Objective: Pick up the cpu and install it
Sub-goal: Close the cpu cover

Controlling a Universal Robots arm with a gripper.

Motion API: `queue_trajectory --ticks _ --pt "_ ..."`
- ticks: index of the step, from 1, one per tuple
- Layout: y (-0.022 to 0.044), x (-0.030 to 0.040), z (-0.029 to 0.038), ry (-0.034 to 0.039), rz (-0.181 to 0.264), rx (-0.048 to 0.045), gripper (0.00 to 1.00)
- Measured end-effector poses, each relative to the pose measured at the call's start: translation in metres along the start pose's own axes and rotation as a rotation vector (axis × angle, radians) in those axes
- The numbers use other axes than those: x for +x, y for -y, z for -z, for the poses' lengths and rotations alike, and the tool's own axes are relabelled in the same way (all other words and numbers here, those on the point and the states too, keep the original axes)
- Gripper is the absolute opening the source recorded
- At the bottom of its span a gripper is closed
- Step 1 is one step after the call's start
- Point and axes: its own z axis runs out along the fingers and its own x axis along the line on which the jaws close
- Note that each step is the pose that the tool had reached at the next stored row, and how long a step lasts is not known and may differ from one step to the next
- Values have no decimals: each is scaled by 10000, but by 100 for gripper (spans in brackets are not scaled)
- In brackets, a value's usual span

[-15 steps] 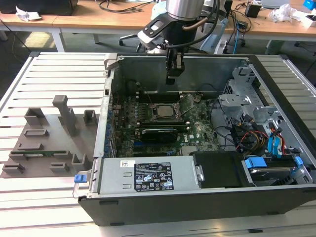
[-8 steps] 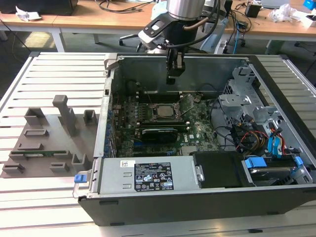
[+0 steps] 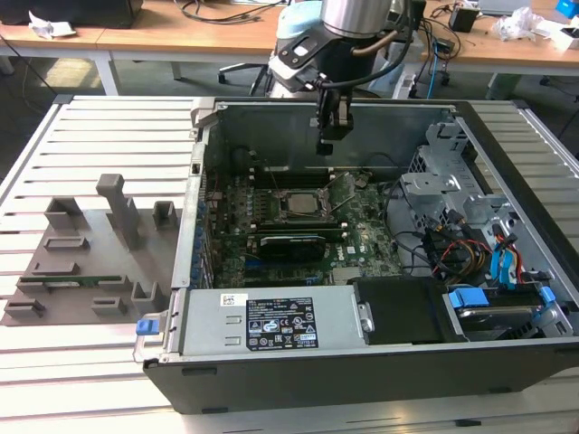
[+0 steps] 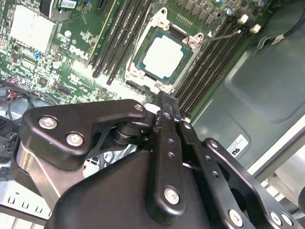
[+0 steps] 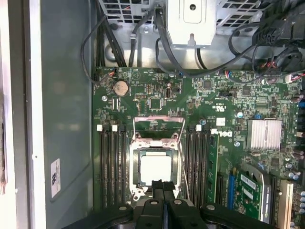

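Pincer (image 5: 162, 187), fingers pressed together and empty, hovered over the cpu (image 5: 156, 168), apparently seated in its socket (image 5: 135, 164); any tilt risked bent pins.

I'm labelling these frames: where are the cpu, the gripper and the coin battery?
cpu (image 5: 156, 168): first wrist view, middle of its metal top.
gripper (image 5: 163, 183): first wrist view, between its fingertips.
coin battery (image 5: 122, 87): first wrist view, its round face.

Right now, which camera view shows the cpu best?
The second wrist view: the cpu lies whole and uncovered in its socket. In the first wrist view the jaws hide one edge of the cpu. In the exterior view the cpu is a small grey square deep inside the computer case.
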Motion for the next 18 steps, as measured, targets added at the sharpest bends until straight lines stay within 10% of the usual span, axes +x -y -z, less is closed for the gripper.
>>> queue_trajectory --ticks 18 --pt "-214 -1 -6 92 -6 0 11"
